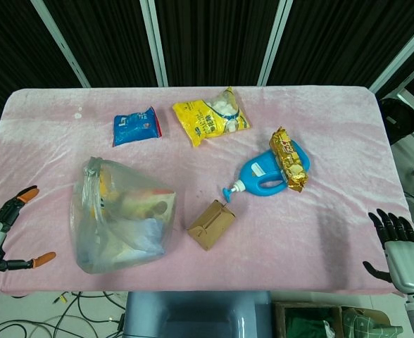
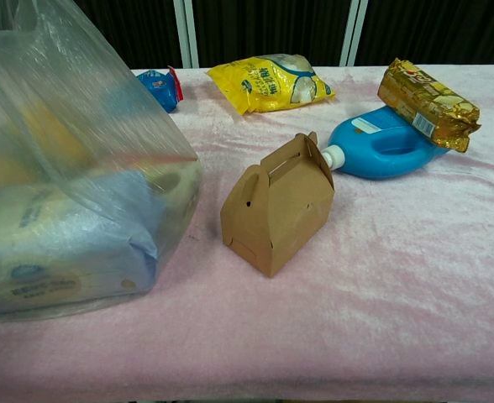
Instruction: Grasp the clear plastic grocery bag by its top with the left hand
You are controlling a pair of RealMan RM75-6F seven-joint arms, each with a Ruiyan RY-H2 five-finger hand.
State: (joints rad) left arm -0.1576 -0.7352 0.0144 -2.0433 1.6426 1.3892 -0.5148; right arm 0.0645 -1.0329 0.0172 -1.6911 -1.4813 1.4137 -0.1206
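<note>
Clear plastic grocery bag (image 1: 120,222) sits filled near the table's (image 1: 348,134) front-left corner, its gathered top toward the left edge. The left hand (image 1: 3,236) hangs off that front-left corner, fingers apart, just short of the bag and holding nothing. The right hand (image 1: 398,248) rests off the front-right corner, fingers spread and empty. A brown carton (image 1: 211,224) stands just beside the bag, a blue detergent bottle (image 1: 267,173) behind it with a gold snack packet (image 1: 290,159) lying across it.
</note>
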